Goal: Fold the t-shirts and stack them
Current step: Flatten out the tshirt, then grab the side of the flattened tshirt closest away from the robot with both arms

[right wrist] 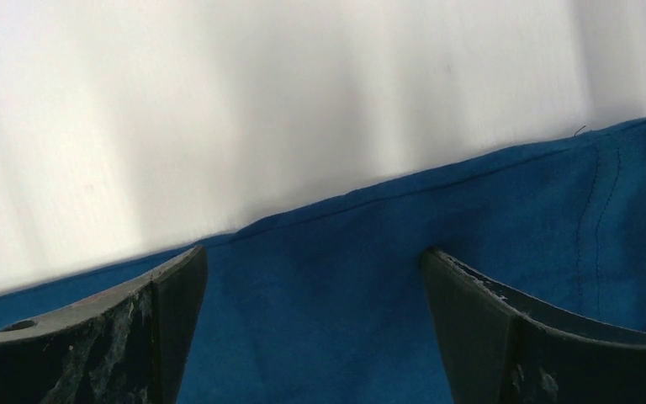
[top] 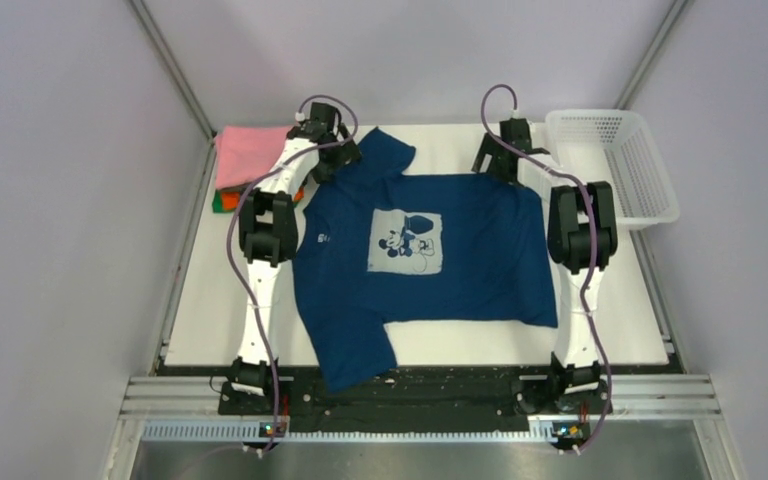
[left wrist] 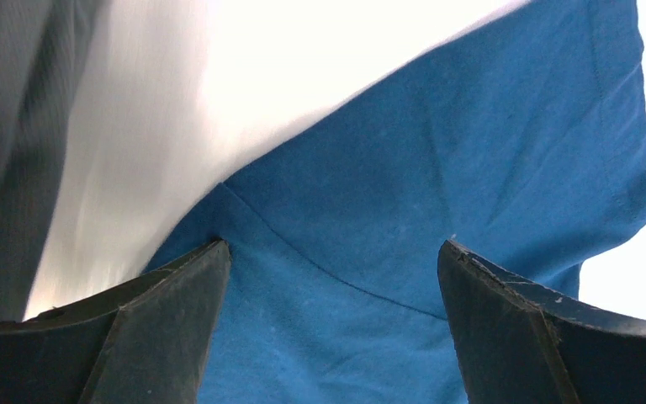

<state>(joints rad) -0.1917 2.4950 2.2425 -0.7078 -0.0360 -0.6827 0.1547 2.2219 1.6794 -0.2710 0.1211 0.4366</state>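
Note:
A navy blue t-shirt (top: 430,255) with a white print lies spread flat on the white table, one sleeve hanging over the near edge. My left gripper (top: 332,160) is open over the shirt's far left sleeve and shoulder seam (left wrist: 336,278). My right gripper (top: 505,165) is open over the shirt's far right hem edge (right wrist: 320,311). A stack of folded shirts, pink (top: 250,152) on top with orange and green (top: 222,200) below, sits at the far left. A grey cloth (left wrist: 8,151) shows in the left wrist view.
A white plastic mesh basket (top: 620,165) stands at the far right of the table. The white table (top: 460,345) shows bare around the shirt. Grey walls close in both sides.

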